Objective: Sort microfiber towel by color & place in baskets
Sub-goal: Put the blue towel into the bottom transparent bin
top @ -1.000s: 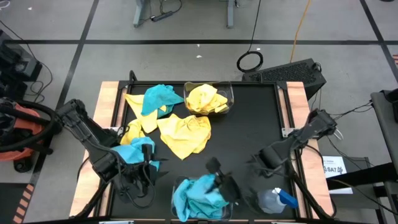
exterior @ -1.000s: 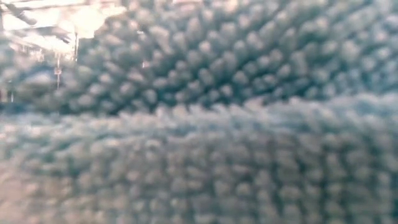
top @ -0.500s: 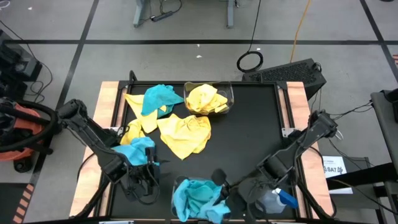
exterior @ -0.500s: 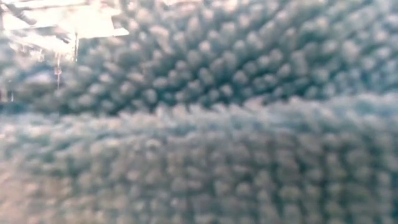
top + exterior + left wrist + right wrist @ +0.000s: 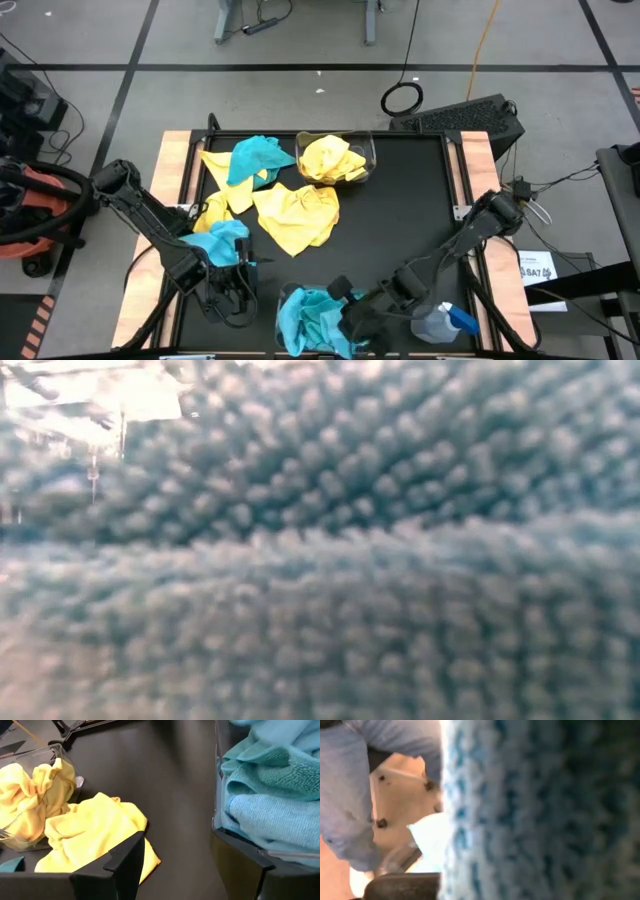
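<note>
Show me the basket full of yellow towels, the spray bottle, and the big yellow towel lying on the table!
clear plastic basket of yellow towels (image 5: 371, 150), high view, right rim
clear spray bottle with blue trigger (image 5: 432, 325), high view, body
big loose yellow towel (image 5: 295, 215), high view, middle

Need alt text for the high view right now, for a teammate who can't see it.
Right gripper, shut, presses into blue towels in the near basket. Left gripper sits open by a blue towel. Yellow towels lie loose; the far basket holds yellow.

table (image 5: 400, 200): black | on it: yellow towels (image 5: 295, 215), blue towels (image 5: 255, 157), baskets (image 5: 368, 160), spray bottle (image 5: 440, 322)
</note>
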